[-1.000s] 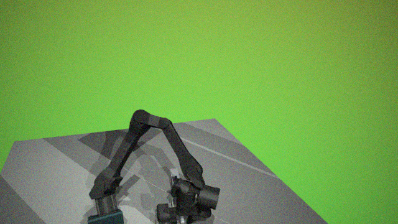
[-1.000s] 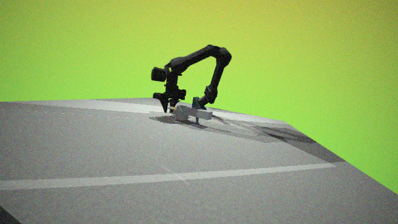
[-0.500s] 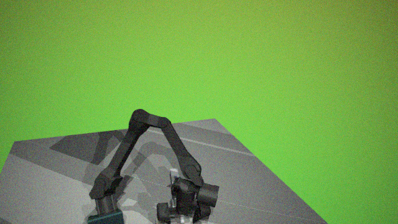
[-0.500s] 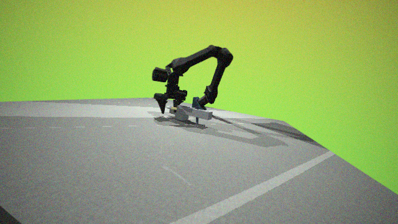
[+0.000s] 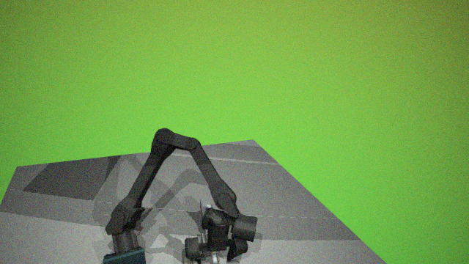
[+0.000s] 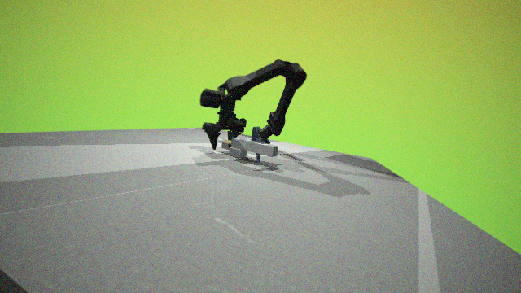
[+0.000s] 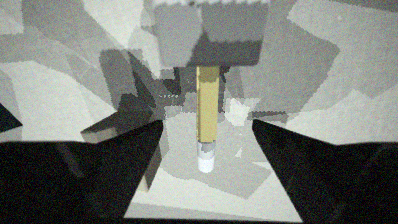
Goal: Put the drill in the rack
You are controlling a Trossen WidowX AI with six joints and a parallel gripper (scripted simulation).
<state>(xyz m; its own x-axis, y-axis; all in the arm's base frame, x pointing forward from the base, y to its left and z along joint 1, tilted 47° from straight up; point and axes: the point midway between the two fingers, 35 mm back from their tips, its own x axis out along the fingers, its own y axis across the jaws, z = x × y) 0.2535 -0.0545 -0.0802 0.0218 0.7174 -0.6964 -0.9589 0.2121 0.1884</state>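
The drill, taken to be the yellow bar (image 6: pixel 227 142) (image 7: pixel 207 102) with a pale tip (image 7: pixel 205 164), sticks out of a long grey block (image 6: pixel 258 146) (image 7: pixel 210 37). My gripper (image 6: pixel 223 143) is open, with nothing held. In the wrist view its two black fingers stand wide apart, one on each side of the yellow bar, without touching it. In the top view the fingertips are cut off at the bottom edge. I cannot make out the key. A low brownish-grey piece (image 7: pixel 99 134), possibly the rack, lies partly behind the left finger in the wrist view.
A second, lower grey block (image 6: pixel 234 152) is beside the long block. A thin dark post (image 6: pixel 258 157) shows under the long block. The arm's blue base (image 5: pixel 124 257) (image 6: pixel 256 133) is close behind. Patchy shadows cover the grey table top (image 5: pixel 293 227) (image 6: pixel 163 236).
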